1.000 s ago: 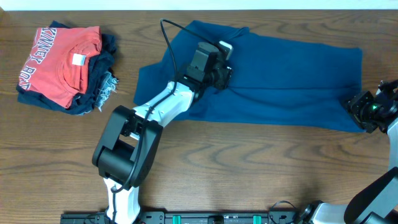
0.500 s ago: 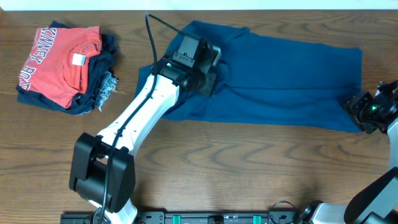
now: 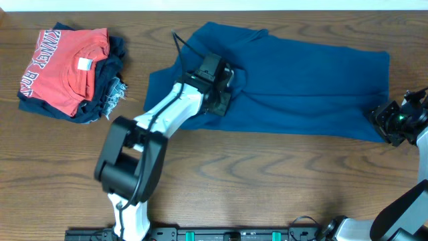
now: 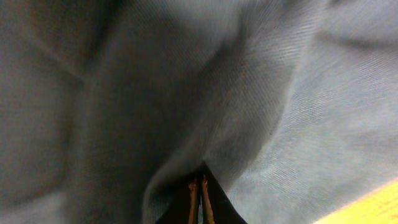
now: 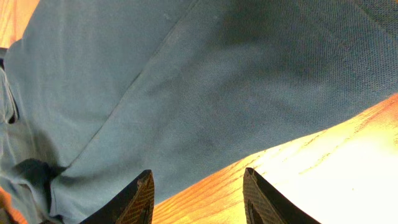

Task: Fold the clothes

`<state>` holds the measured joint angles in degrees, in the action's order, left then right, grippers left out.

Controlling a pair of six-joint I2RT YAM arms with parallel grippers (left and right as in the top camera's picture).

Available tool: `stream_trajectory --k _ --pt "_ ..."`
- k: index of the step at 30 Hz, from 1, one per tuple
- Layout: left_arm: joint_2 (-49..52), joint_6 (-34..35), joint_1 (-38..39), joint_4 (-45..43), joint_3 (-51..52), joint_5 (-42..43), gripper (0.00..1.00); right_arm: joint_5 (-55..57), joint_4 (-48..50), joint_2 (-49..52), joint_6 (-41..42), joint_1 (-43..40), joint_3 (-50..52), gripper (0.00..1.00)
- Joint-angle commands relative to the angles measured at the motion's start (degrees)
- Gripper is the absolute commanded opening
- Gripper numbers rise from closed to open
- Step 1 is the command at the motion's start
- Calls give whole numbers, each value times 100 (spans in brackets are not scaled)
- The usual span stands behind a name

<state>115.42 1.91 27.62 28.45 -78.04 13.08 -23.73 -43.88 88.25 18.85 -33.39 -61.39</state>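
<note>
The clothes, one large plain deep-blue garment, lie spread across the back of the wooden table. My left gripper presses down on the garment's left part. In the left wrist view its fingertips are shut together, with a ridge of blue fabric gathered at them. My right gripper sits at the garment's lower right corner. In the right wrist view it stands open, bare wood between its fingers, with the garment's hem just ahead of them.
A folded red T-shirt with white lettering lies on a dark denim piece at the far left. Bare wooden table runs along the front.
My left gripper has closed and shifted a little toward the front left on the garment, bunching the fabric. The right gripper has stayed at the corner.
</note>
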Motion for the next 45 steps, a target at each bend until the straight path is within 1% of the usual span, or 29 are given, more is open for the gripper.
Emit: stream_trajectory --k 1,3,9,14,16,18,21,27,29,32,33,34,38,39,41,44,45 --pt "192 72 76 -50 87 125 6 -2 -22 -7 -96 42 -42 45" --pt "173 68 63 -101 24 122 10 -2 -37 -7 -186 42 -42 44" --pt "-269 74 39 160 -568 131 16 44 -52 -7 -332 42 -44 45" --pt "-516 94 48 -393 -610 127 17 44 -48 -7 -328 42 -42 45" --pt "-402 94 48 -619 -601 125 17 44 -46 -7 -330 42 -42 45" --pt "-221 181 50 -922 -570 127 14 48 -42 -7 -330 42 -42 45" --pt "142 490 79 -1318 -570 136 9 133 -44 -7 -328 42 -42 45" --pt "745 570 269 -1808 -570 216 9 256 -44 -7 -326 42 -42 45" --pt "848 568 323 -1827 -570 332 13 256 -42 -7 -326 42 -42 45" --pt "846 566 367 -1779 -573 431 16 254 -44 -7 -328 42 -42 45" --pt "791 566 369 -1751 -573 428 17 254 -44 -7 -330 42 -42 46" --pt "693 566 345 -1696 -575 426 22 254 -48 -7 -337 46 -42 47" --pt "160 531 192 -1370 -584 417 27 251 -55 -7 -481 46 -42 49" --pt "-35 522 133 -1228 -584 396 29 251 -66 -7 -481 46 -44 49" --pt "-402 525 -9 -898 -584 275 39 251 -81 -7 -481 44 -42 49" --pt "-905 522 -249 -188 -584 -17 45 254 -94 -7 -481 44 -42 50" --pt "-1034 522 -334 109 -584 -127 49 254 -101 -7 -479 44 -42 51"
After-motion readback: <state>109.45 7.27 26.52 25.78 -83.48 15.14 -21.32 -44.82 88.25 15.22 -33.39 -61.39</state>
